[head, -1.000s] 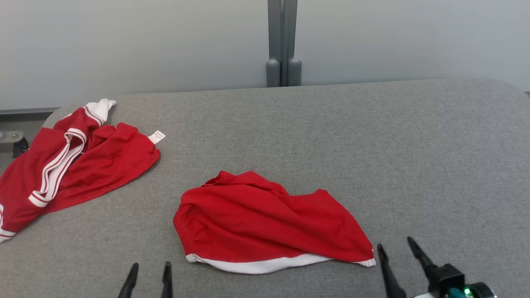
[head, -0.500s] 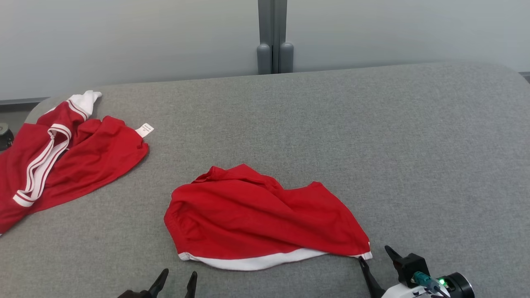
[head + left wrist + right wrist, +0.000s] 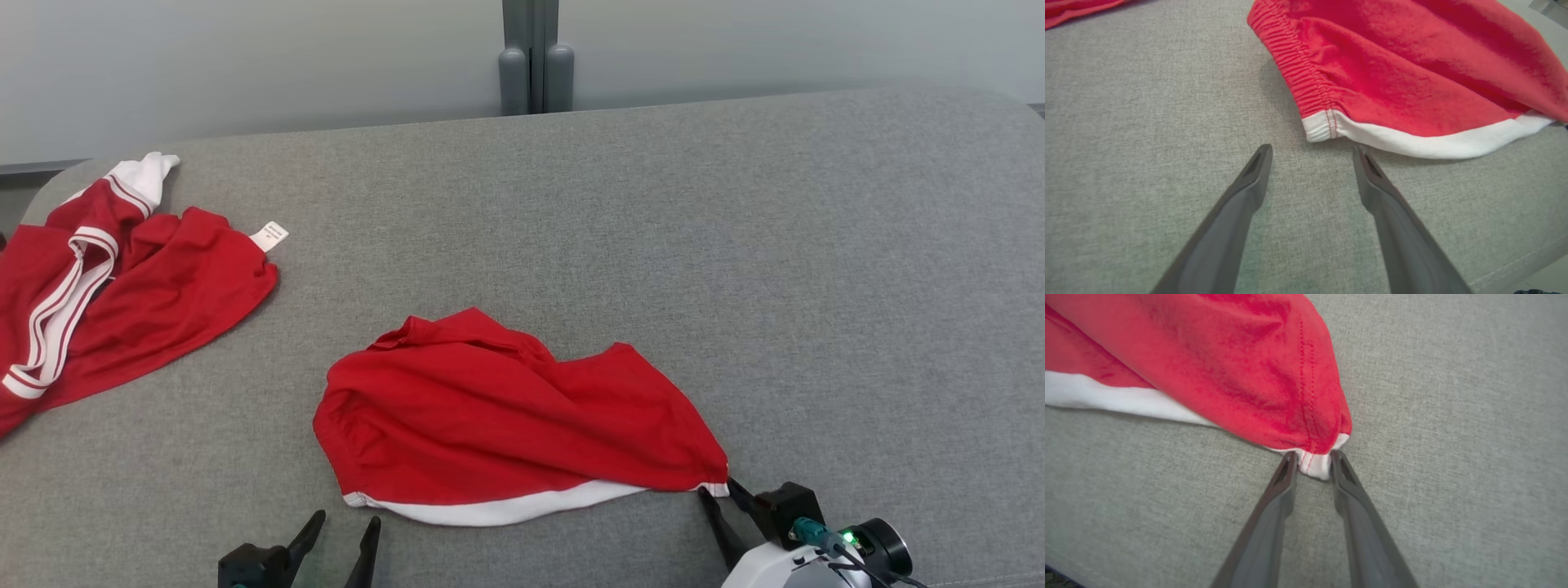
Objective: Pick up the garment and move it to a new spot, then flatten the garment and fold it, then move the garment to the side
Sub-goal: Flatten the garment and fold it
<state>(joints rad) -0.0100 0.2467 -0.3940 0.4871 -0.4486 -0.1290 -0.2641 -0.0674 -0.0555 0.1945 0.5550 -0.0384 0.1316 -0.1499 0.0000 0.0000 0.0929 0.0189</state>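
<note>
The red shorts [image 3: 506, 416] lie crumpled on the grey cloth-covered table [image 3: 735, 245], around the middle of its near half. A white hem band [image 3: 490, 510] runs along their near edge. The gathered elastic waistband [image 3: 1298, 77] forms their left side, and the cloth is bunched into soft folds towards the far side.

The right gripper [image 3: 1314, 457] sits at the near right corner of the shorts. Its two dark fingers are drawn close together, with the white tip of that corner between them as they close. In the right wrist view the red cloth fans out from the fingertips, showing a line of stitching. The corner looks to rest on the table or just above it, but the angle does not settle which.

The left gripper [image 3: 1311, 149] is at the near left, with its fingers spread apart and nothing between them. Its tips are just short of the white hem at the near left corner of the shorts and do not touch it.

A second red garment [image 3: 147, 294] with white stripes lies in a heap at the far left of the table, well apart from the shorts. A small white label [image 3: 269, 236] sticks out on its right side. Beyond the table's far edge a grey post [image 3: 535, 57] stands against a pale wall [image 3: 245, 65].
</note>
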